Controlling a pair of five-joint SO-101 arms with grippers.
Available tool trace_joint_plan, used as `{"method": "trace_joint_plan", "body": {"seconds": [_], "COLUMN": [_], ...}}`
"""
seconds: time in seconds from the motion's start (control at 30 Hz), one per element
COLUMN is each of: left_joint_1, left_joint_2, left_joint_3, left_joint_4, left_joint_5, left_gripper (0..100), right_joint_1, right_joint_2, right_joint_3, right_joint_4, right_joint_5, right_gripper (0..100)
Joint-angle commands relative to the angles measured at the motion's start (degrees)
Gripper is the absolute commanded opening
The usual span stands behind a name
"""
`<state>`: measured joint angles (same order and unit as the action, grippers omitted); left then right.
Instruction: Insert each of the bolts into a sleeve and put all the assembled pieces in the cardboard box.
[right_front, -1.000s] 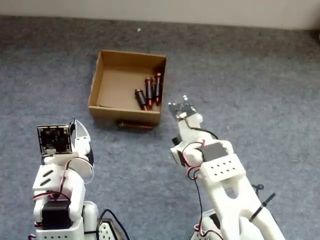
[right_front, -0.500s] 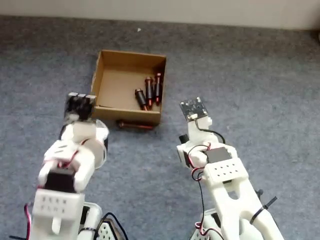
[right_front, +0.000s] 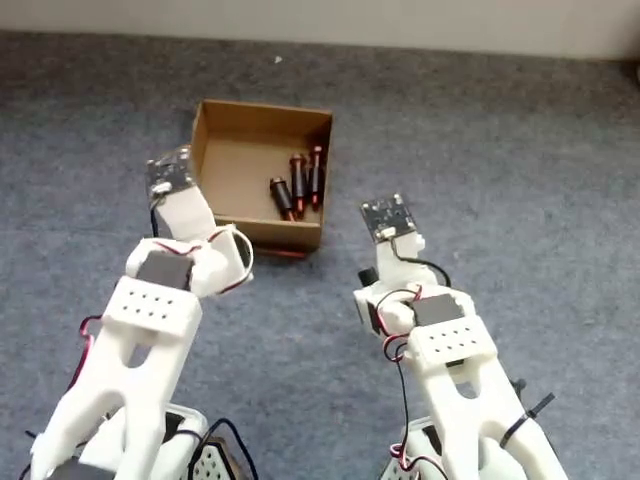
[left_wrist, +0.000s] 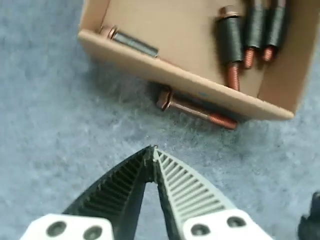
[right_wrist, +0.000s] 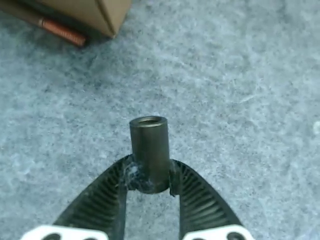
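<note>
- Lying loose on the carpet, bolt (left_wrist: 195, 109): just ahead of the left gripper (left_wrist: 151, 148); long axis crosswise to the jaws' reach, running along the outside of the cardboard box (left_wrist: 200, 86), close against its near wall
- Left gripper: jaws pressed together, tips meeting, nothing held; hangs over the carpet short of the bolt; judged the nearer arm to it
- Right gripper (right_wrist: 150, 172): jaws clamped on the lower end of a sleeve (right_wrist: 149, 142), open bore pointing out past the tips; the bolt's threaded end lies well ahead of these jaws, by the box corner
- Assembled pieces (left_wrist: 250, 30): four inside the box, three side by side and one apart along the near wall, beyond the bolt from the left jaws
- Next move, as judged: left jaws must widen, then close across the shaft; the wall leaves little room on the far side
</note>
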<state>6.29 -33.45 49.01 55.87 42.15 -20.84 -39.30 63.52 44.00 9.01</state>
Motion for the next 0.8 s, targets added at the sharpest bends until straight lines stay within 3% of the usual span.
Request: {"method": "trace_joint_plan", "body": {"seconds": [0.0,0.13,0.3,0.77], "left_joint_1": [1.63,4.79,6.81,3.21], "left_joint_2": [2.86,6.37,12.62,31.87], "left_joint_3": [-4.0,-5.58,-9.54,-21.85], "left_joint_4": [-0.35,-0.35,-0.26,-0.35], "left_joint_5": [9.49,15.3,21.01,22.77], "left_gripper": [4,5,21,19], "right_joint_1": [0.66,0.66,0.66,0.66], "right_joint_2": [-1.89,-1.89,-1.89,-1.89], "right_joint_3": [-0.66,-0.66,-0.57,-0.57], "right_joint_4": [-1.19,-1.19,-1.01,-0.92], "right_joint_5": [-0.53,-0.53,-0.53,-0.53], "right_gripper": [0.5,0.5,0.5,0.5]}}
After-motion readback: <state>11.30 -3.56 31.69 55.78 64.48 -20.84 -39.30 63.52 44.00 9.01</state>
